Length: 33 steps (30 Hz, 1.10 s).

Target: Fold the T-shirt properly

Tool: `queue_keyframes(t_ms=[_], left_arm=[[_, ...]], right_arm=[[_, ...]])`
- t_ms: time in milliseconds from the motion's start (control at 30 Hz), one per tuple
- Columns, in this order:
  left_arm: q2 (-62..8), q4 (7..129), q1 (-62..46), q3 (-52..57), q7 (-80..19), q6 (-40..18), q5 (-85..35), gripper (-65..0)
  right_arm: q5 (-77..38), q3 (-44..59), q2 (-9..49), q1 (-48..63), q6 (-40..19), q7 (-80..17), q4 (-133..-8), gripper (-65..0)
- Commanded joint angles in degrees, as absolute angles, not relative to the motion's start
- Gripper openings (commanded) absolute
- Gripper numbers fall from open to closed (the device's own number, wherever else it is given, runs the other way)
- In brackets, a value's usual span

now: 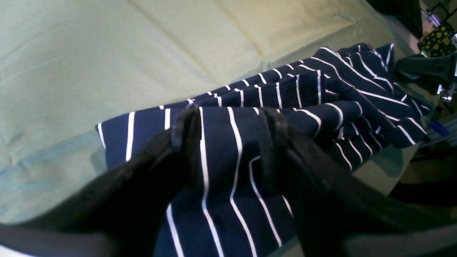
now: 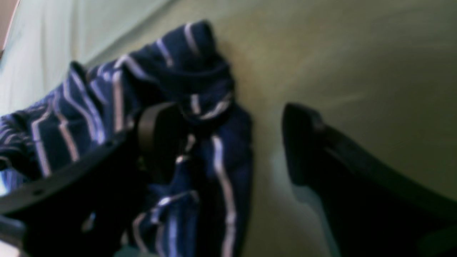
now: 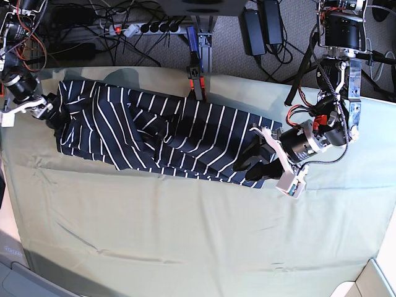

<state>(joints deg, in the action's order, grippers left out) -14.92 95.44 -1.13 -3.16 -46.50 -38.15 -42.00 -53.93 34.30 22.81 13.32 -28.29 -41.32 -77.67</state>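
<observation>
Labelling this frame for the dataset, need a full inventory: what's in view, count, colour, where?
T-shirt: one, navy with thin white stripes, stretched in a rumpled band across the far half of the table.
Table cloth: one, pale green, covers the table.
Power strip: one, white with dark sockets, on the floor beyond the table, among black cables.
Clamp: one, black and orange, at the table's far edge.
Left gripper: one, black, its fingers either side of the shirt's end.
Right gripper: one, black, open, one finger against bunched cloth, the other over bare table cloth.
</observation>
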Motion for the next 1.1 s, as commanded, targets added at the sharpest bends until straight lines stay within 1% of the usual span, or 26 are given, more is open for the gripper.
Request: queue_keyframes(t_ms=[0, 133, 233, 500, 600, 700, 900, 1067], left_arm=[[-15.05, 96.25, -0.19, -2.98, -45.23, -38.33, -43.07, -36.0], [-15.05, 96.25, -0.21, -2.98, -45.23, -38.33, -43.05, -36.0], [-15.05, 96.25, -0.21, -2.98, -45.23, -38.33, -43.05, -36.0], [-15.07, 96.25, -0.21, -2.98, -45.23, -38.33, -43.03, -36.0], [-15.07, 96.25, -0.21, -2.98, -45.23, -38.33, -43.03, -36.0], [-15.07, 96.25, -0.21, -2.98, -45.23, -38.35, -43.03, -36.0], [-15.05, 96.25, -0.36, -2.98, -45.25, -38.35, -43.03, -36.0], [-15.07, 96.25, -0.69, -2.98, -45.23, -38.35, -43.03, -36.0]], right_arm=[[-54.94, 33.56, 23.92, 12.84, -32.38, -40.95, -78.52, -20.9], [-54.85, 29.32, 23.79, 12.71, -32.36, -40.97, -78.54, -20.9], [-54.87, 28.21, 23.11, 12.73, -32.36, -40.99, -78.59, -20.9], [-55.2, 28.21, 22.7, 12.71, -32.36, -41.65, -78.65, -21.0], [-58.46, 28.21, 22.7, 12.71, -32.45, -43.13, -78.65, -20.9], [-59.2, 28.23, 22.74, 12.69, -32.42, -43.55, -78.65, -20.9], [-59.53, 29.69, 23.53, 11.73, -32.42, -43.88, -78.63, -20.9], [-61.8, 29.93, 25.47, 10.87, -32.45, -47.0, -78.63, -20.9]])
